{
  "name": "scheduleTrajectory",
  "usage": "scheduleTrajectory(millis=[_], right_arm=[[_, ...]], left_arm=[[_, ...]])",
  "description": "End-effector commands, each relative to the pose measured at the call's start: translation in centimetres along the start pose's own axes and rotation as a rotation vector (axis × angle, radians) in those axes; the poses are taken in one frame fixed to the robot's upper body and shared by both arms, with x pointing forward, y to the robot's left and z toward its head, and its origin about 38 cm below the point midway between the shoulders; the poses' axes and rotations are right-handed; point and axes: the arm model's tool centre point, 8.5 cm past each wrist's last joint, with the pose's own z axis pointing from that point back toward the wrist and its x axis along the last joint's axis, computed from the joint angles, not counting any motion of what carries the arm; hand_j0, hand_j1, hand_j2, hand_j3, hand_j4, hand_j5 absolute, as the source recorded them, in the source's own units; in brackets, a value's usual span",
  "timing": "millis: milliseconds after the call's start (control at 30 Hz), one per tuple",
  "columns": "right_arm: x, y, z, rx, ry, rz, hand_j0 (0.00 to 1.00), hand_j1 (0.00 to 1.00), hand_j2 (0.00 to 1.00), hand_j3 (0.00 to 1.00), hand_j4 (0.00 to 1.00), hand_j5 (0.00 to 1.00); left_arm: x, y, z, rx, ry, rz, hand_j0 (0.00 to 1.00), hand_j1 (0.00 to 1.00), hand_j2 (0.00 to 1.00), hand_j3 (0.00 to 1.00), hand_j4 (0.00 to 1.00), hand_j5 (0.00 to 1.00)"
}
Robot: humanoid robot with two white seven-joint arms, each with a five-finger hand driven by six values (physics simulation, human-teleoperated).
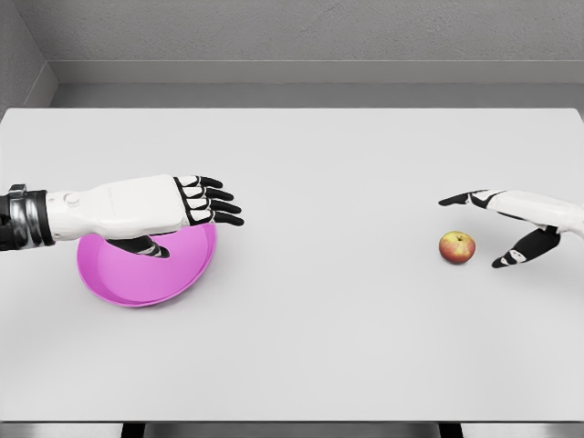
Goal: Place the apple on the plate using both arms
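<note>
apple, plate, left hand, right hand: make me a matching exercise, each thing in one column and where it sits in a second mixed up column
Things:
1. apple
2. plate
3. left hand
4. right hand

Places:
A. over the pink dish, fingers spread
B. on the table, right side, between a thumb and fingers
C. open around the fruit, not touching it
D. on the table, left side, under a hand

Pairs: 1-B, 2-D, 3-A, 4-C

Wide white bench (310, 347) fills most of the view, matte top, even soft light w/ faint shadows. Behind it a grey textured back wall (301, 32), grey side wall (18, 55) at left. Dark legs (133, 429) under bench's near edge.
</note>
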Motion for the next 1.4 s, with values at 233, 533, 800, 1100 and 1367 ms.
scheduleTrajectory(millis=[233,533,800,1100,1367], right_arm=[[-0.8,0.7,-1.3,-0.019,-0.002,-0.039,1.0,1.0,1.0,1.0,1.0,1.0],[-1.5,1.5,-2.0,0.005,0.026,-0.027,1.0,1.0,1.0,1.0,1.0,1.0],[-1.8,2.0,-2.3,0.02,0.039,-0.022,1.0,1.0,1.0,1.0,1.0,1.0],[-1.9,1.4,-2.3,0.018,0.048,-0.005,0.77,0.77,0.77,0.77,0.77,0.77],[-1.8,2.4,-3.0,0.043,0.037,-0.013,0.77,0.77,0.77,0.77,0.77,0.77]], left_arm=[[0.0,0.0,0.0,-0.003,0.001,0.005,1.0,1.0,1.0,1.0,1.0,1.0],[0.0,0.0,0.0,-0.005,0.001,0.005,1.0,1.0,1.0,1.0,1.0,1.0],[0.0,0.0,0.0,-0.006,0.001,0.003,1.0,1.0,1.0,1.0,1.0,1.0],[-0.1,0.1,0.1,-0.006,0.003,0.002,1.0,1.0,1.0,1.0,1.0,1.0],[0.0,0.0,0.0,-0.006,0.001,0.003,1.0,1.0,1.0,1.0,1.0,1.0]])
